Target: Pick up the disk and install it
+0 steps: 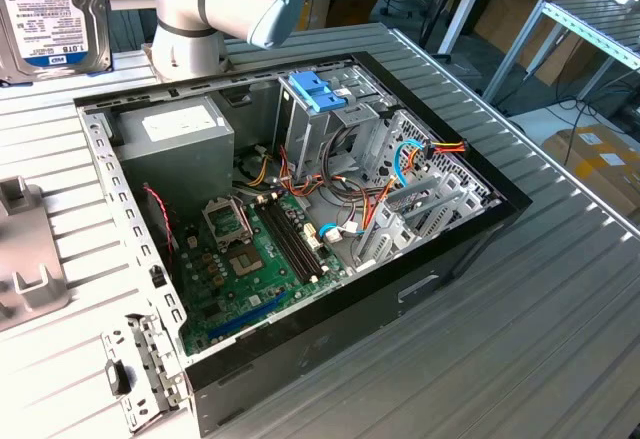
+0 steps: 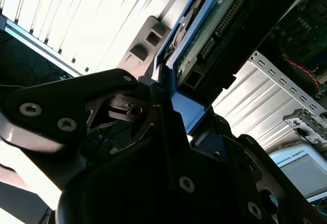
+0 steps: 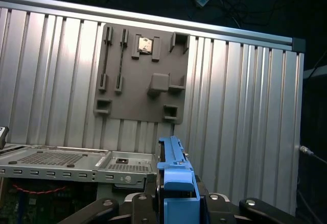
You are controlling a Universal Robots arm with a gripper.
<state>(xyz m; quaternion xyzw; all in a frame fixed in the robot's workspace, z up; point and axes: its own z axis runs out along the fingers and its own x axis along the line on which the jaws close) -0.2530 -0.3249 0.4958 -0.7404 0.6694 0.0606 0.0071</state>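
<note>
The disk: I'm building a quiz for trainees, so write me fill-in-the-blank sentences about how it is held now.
The disk is held ____ the ribbed table, not resting on it. The jaws are ____ on its light-blue bracket. The computer case lies with its side ____, exposing the green motherboard. Missing words: above; shut; open.

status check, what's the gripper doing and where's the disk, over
Gripper shut on the disk, fingers on its blue rail. Disk upright above the table, outside the computer case. Loose cables crowd the drive cage.
</note>
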